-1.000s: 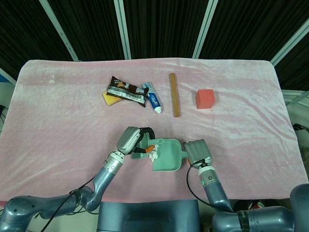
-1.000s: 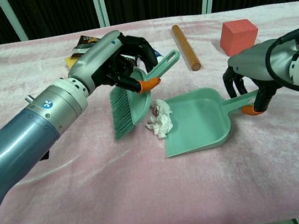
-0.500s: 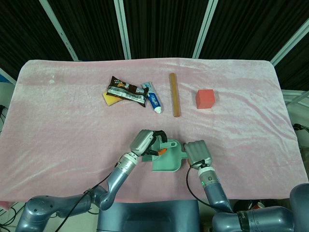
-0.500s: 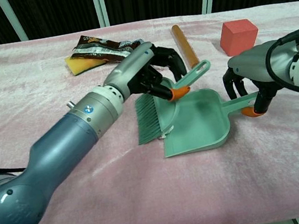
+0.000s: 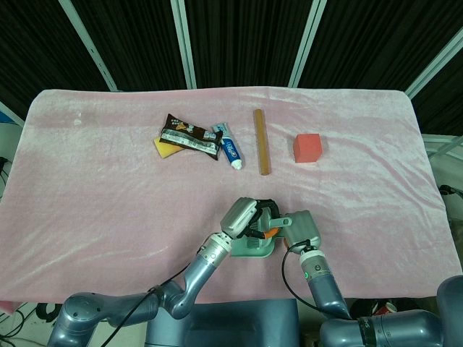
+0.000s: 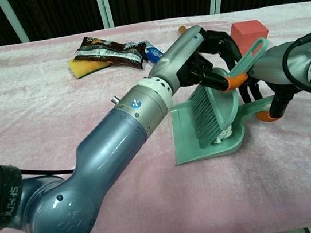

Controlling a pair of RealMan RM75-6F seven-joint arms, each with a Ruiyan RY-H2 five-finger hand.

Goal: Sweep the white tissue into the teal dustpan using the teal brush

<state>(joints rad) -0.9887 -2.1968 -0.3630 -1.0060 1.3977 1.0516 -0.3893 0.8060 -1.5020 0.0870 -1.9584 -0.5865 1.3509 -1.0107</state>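
Observation:
My left hand (image 6: pixel 203 49) grips the teal brush (image 6: pixel 207 112) by its handle, with the bristles down inside the teal dustpan (image 6: pixel 190 146). A small bit of the white tissue (image 6: pixel 224 137) shows in the pan beside the bristles, towards its back wall; the rest is hidden. My right hand (image 6: pixel 274 73) holds the dustpan's handle near its end. In the head view my left hand (image 5: pixel 242 217) lies over the dustpan (image 5: pixel 255 251), my right hand (image 5: pixel 300 228) sits just to its right, and the tissue is hidden.
At the back of the pink cloth lie a brown snack wrapper (image 5: pixel 189 135) on a yellow sponge (image 5: pixel 165 148), a toothpaste tube (image 5: pixel 229 150), a wooden rod (image 5: pixel 261 142) and a red cube (image 5: pixel 307 147).
My left hand has swept the brush to the right, from beside the pan's mouth to deep inside it, pushing the tissue in. The right hand has kept its hold on the handle.

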